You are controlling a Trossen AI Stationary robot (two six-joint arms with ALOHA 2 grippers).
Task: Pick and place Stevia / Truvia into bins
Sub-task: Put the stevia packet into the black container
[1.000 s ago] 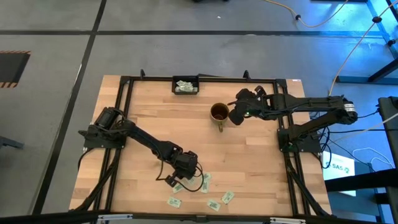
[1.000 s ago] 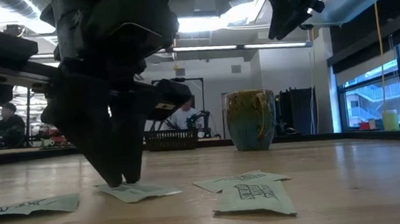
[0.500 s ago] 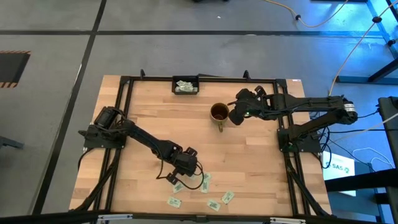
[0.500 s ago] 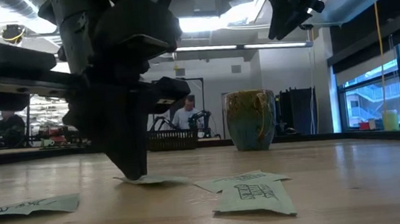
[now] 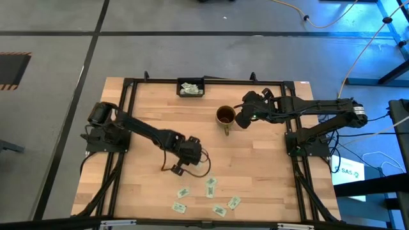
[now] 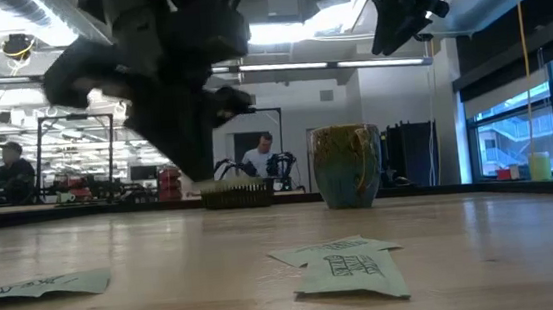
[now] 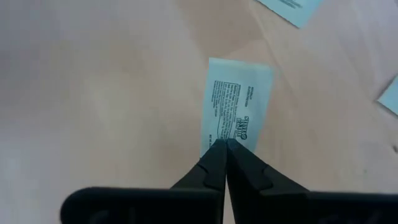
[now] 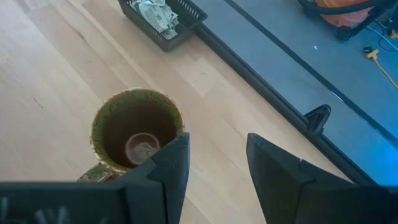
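The left gripper has a paper sachet in its shut jaws; loose sachets lie near. The mug stands just beside the right gripper's open jaws, and the black tray sits beyond it.

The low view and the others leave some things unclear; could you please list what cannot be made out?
- Low view: the left gripper is motion-blurred, so its held white-and-green paper sachet cannot be made out there.
- High view: sachets in the small black rectangular tray are too small to count.
- Right wrist view: the open right gripper covers part of the round brown-gold mug, hiding part of its handle.
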